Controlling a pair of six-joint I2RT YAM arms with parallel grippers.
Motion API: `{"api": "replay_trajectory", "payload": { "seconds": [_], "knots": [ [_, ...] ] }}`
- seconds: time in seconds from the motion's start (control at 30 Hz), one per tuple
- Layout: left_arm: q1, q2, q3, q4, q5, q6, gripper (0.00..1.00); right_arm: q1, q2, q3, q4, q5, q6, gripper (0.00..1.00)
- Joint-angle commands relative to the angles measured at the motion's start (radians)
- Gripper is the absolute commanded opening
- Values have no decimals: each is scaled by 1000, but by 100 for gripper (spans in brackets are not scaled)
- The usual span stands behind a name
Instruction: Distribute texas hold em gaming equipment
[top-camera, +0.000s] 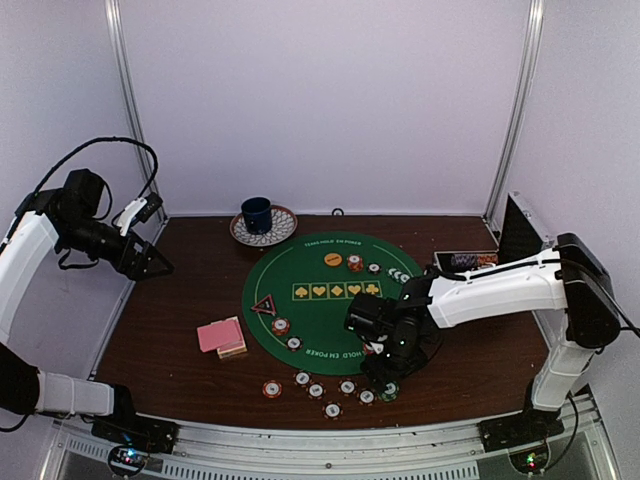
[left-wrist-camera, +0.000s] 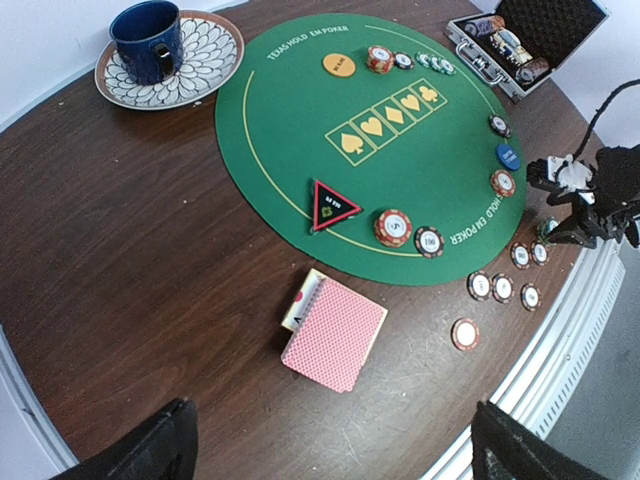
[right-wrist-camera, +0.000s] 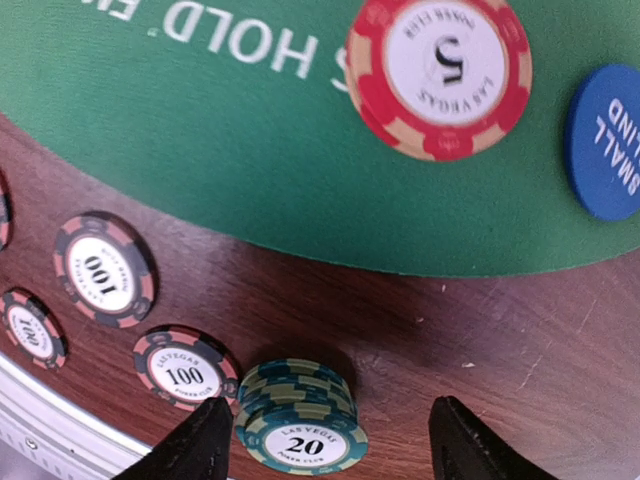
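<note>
**Right hand straddling green chip stack at near edge**

Nearest me, a loose row of single chips (top-camera: 316, 390) is lying on the bare tabletop (top-camera: 170, 340), just off the near rim of the green mat (top-camera: 310, 330). At the right end of that row, the green "20" stack (right-wrist-camera: 300, 425) is standing on the wood. The right hand (right-wrist-camera: 330, 408) is hanging over it, released. Its fingers (right-wrist-camera: 200, 445) are standing either side of the stack, one just beside it and the other apart, gripping nothing.

Just beyond, on the mat's rim, a red "5" chip (right-wrist-camera: 438, 75) and the blue disc (right-wrist-camera: 605, 140) are lying side by side. Left of the mat, the pink-backed deck (left-wrist-camera: 335, 335) is resting on the wood. The triangle marker (left-wrist-camera: 333, 205) is sitting at the mat's left edge, with a red chip stack (left-wrist-camera: 393, 227) and a black "100" chip (left-wrist-camera: 429, 241) near it.

At the mat's far rim I am noting the yellow disc (left-wrist-camera: 338, 64) with more chips beside it. The left hand (top-camera: 150, 262) is hovering above the tabletop's left side, released, with nothing between its fingers.

Furthest back, the blue cup (top-camera: 256, 213) is standing on its saucer (top-camera: 285, 228) at the left. The open case (left-wrist-camera: 545, 30) is holding chips at the right.
</note>
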Motion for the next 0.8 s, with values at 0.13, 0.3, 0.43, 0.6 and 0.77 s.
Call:
{"api": "replay_trajectory", "payload": {
  "seconds": [0.13, 0.3, 0.43, 0.6, 0.77],
  "knots": [
    [5, -17, 0, 11, 20, 12, 98, 6, 12, -36, 35, -7, 23, 65],
    [5, -17, 0, 11, 17, 11, 98, 5, 8, -45, 38, -15, 27, 60],
    [5, -21, 0, 11, 15, 13, 98, 7, 8, -47, 37, -18, 31, 55],
    [5, -24, 0, 12, 13, 14, 97, 9, 3, -27, 8, -8, 22, 42],
    [5, -26, -3, 12, 12, 15, 98, 12, -11, 31, -62, 12, 5, 35]
  ]
}}
